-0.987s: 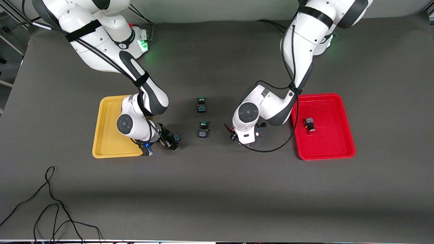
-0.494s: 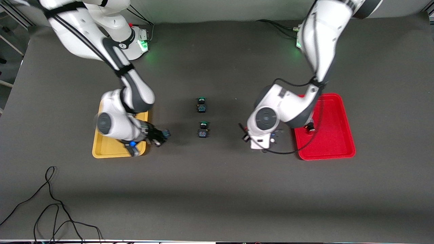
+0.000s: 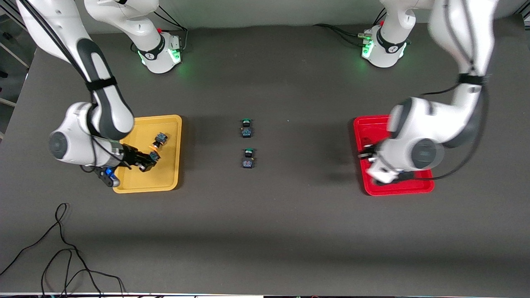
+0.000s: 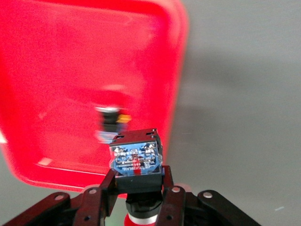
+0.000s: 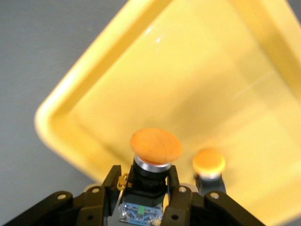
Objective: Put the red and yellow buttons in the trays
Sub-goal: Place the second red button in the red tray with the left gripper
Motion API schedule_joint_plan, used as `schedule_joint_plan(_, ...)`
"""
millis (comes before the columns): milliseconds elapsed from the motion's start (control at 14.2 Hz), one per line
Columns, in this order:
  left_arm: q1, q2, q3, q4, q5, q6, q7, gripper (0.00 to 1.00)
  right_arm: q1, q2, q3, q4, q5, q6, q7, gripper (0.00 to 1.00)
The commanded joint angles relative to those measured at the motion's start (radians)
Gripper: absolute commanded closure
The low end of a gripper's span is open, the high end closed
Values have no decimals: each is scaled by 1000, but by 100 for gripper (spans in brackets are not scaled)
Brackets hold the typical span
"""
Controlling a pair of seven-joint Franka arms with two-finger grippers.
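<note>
Right wrist view: yellow button [image 5: 155, 146] clamped in right claw [image 5: 141, 193], over yellow tray [image 5: 197, 80].

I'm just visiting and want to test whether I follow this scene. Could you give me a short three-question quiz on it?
1. True or false: the right gripper, over the yellow tray, holds an orange-yellow-capped button.
2. How many green-capped buttons sit on the table between the trays? A) one B) two C) four
3. Fill in: the left gripper, over the red tray, is shut on a button with a ___ cap.

Key: 1 true, and another orange-yellow button lies in that tray. 2 B: a farther one and a nearer one. 3 red: held red-capped button.
</note>
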Motion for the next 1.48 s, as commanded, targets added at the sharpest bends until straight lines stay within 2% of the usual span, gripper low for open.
schedule_joint_plan(0, 114, -18, -9, -68, 59, 15, 229, 100, 19, 47, -2, 5, 18, 71, -46, 12)
schedule_joint_plan(71, 140, -3, -9, -90, 93, 61, 263, 100, 19, 39, -2, 5, 18, 63, -41, 0)
schedule_joint_plan(282, 180, 37, -7, -239, 172, 341, 281, 100, 22, -40, -4, 11, 18, -45, -28, 0)
schedule_joint_plan(353, 194, 49, -7, -258, 193, 375, 306, 100, 20, -94, -7, 12, 17, -99, -29, 0)
schedule_joint_plan(423, 203, 54, -7, -258, 195, 374, 338, 90, 22, -152, -19, 12, 6, -146, -32, 0)
schedule_joint_plan(494, 214, 51, -9, -253, 195, 363, 382, 43, 22, -204, -22, 12, 2, -182, -35, 0)
schedule_joint_plan(564, 220, 40, -9, -244, 195, 336, 427, 0, 20, -255, -27, 14, -11, -211, -43, 0)
schedule_joint_plan(705, 231, 2, -11, -174, 193, 195, 439, 0, 20, -352, -28, 12, -87, -256, -43, 0)
schedule_joint_plan(846, 232, -45, -12, -53, 181, 8, 441, 0, 19, -433, -28, 14, -176, -300, -54, 0)
schedule_joint_plan(1058, 232, -119, -12, 111, 146, -222, 481, 0, 0, -533, -28, 24, -239, -322, -176, 0)
schedule_joint_plan(1269, 246, -235, -14, 181, 104, -354, 508, 0, -15, -599, -28, 101, -256, -433, -303, 0)
schedule_joint_plan(1410, 243, -308, -15, 205, 84, -419, 507, 0, -17, -633, -21, 126, -340, -471, -331, 0)
